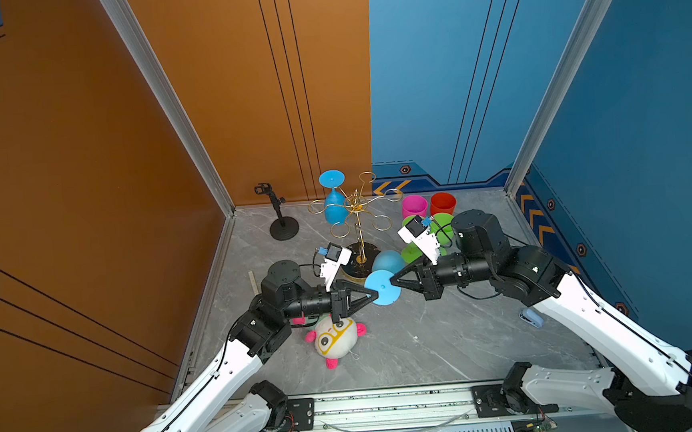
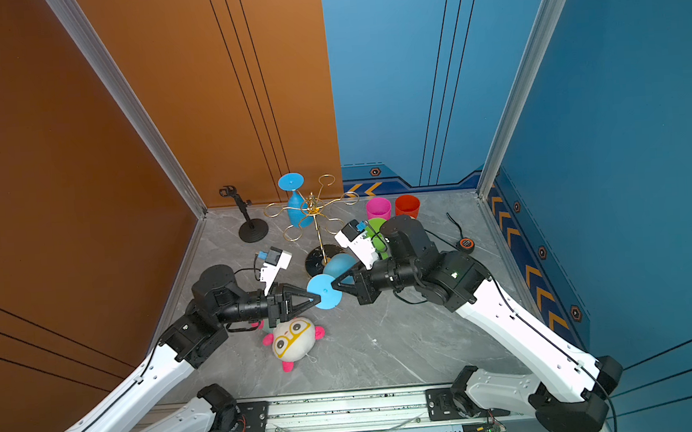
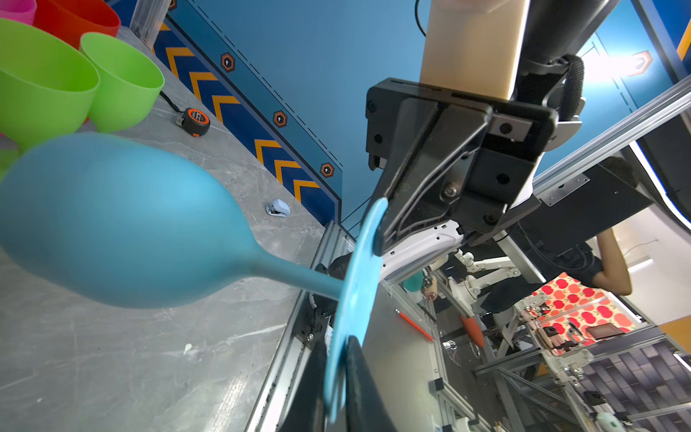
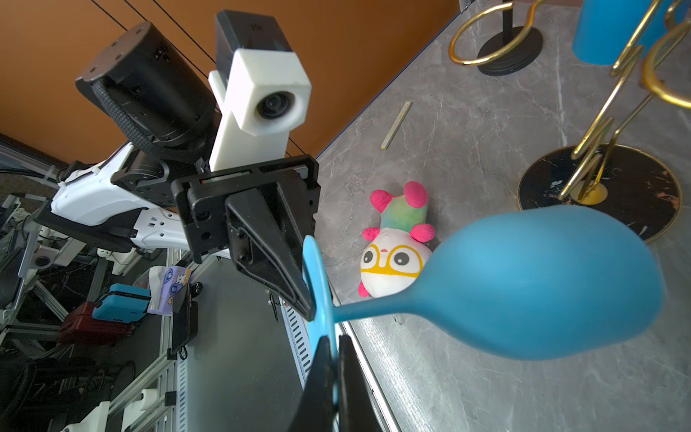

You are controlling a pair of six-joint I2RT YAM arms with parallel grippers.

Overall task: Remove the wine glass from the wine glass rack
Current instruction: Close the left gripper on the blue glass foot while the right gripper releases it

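grey marble tabletop (image 1: 428,344): wine glass (image 1: 384,297) is held above it, bowl-first toward the wine glass rack (image 1: 355,202), foot rim clamped by left gripper (image 1: 376,293) and right gripper (image 1: 392,281) from opposite sides.

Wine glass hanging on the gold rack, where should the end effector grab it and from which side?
Probably by the bowl of the wine glass, hanging free below its loop, foot on top. Come from the left, outside the rack, sliding the stem away from the central rod.
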